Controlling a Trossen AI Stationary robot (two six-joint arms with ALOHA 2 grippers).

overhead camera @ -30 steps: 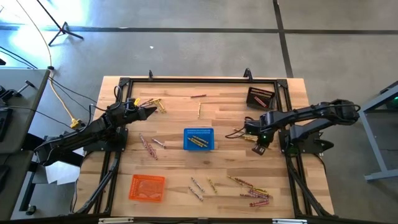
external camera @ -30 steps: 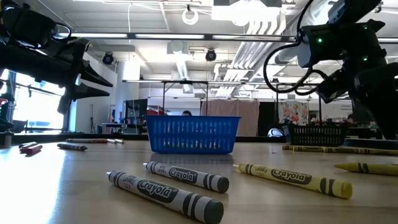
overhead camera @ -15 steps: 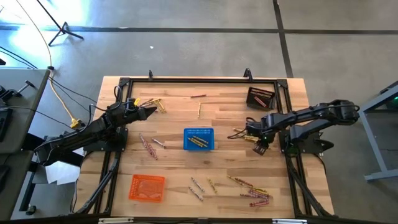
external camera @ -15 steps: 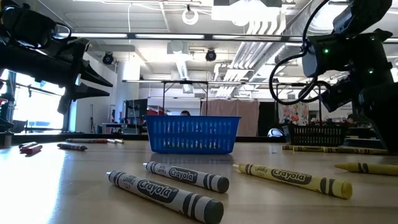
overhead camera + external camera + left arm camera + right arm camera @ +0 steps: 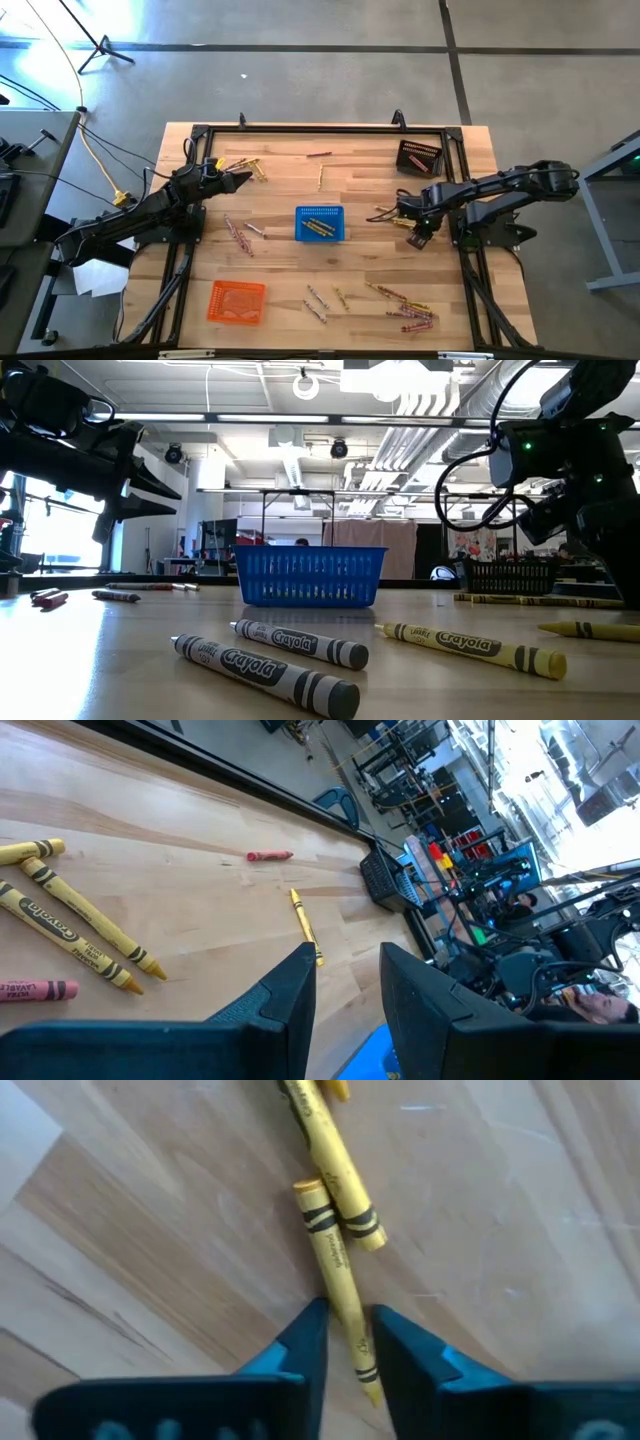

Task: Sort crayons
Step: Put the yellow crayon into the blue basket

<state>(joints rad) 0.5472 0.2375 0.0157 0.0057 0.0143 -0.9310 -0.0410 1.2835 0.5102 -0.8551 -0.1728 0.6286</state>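
High view: right gripper low over yellow crayons right of the blue basket; left gripper waits, fingers apart.
Right wrist view: fingers straddle one yellow crayon, lengthwise between them, lying flat; whether they pinch it, I cannot tell.
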